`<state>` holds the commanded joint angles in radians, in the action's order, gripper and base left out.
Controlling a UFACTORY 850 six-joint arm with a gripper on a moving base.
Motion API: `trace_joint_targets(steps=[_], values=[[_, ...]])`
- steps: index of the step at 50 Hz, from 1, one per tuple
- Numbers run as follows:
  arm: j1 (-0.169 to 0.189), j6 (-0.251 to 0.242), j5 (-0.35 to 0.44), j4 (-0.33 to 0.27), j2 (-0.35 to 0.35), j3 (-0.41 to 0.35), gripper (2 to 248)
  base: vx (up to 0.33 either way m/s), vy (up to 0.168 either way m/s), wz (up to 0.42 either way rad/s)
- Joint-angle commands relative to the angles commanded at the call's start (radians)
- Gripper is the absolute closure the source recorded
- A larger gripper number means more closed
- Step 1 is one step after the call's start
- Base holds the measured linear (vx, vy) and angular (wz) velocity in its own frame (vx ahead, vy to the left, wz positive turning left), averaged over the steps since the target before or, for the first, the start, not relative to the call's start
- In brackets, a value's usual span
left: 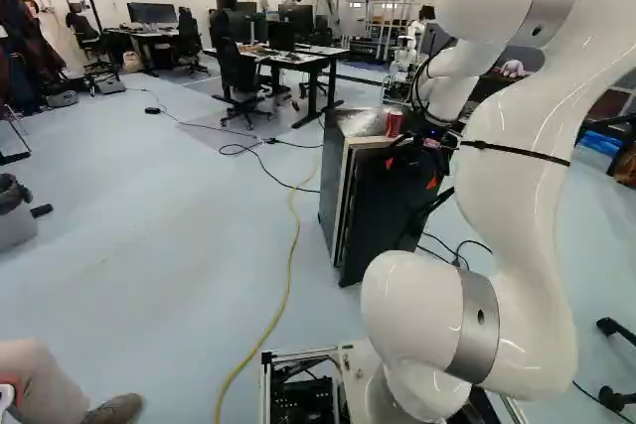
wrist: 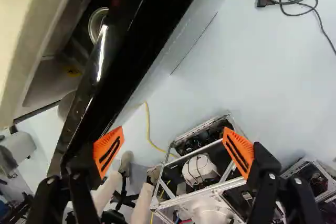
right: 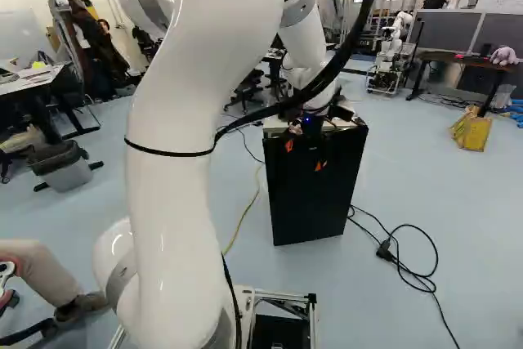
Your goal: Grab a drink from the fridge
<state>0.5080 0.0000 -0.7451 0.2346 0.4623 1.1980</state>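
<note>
Black fridge door (right: 306, 210), beside spread claw (right: 303, 156)

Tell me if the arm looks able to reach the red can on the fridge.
Probably, yes: the open hand is close to the red can, and nothing visible blocks it from above, though the clear plastic beside it might snag.

From behind the arm (right: 172, 218), base views share the fridge (right: 310, 202) ahead; the wrist view (nearer) looks down.
</note>
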Motion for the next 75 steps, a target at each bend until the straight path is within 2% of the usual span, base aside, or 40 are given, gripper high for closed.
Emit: trace_joint_targets(steps=[75], values=[[-0.036,0.0,0.065,0.0,0.021,0.031,3,0.0,0.0,0.0]])
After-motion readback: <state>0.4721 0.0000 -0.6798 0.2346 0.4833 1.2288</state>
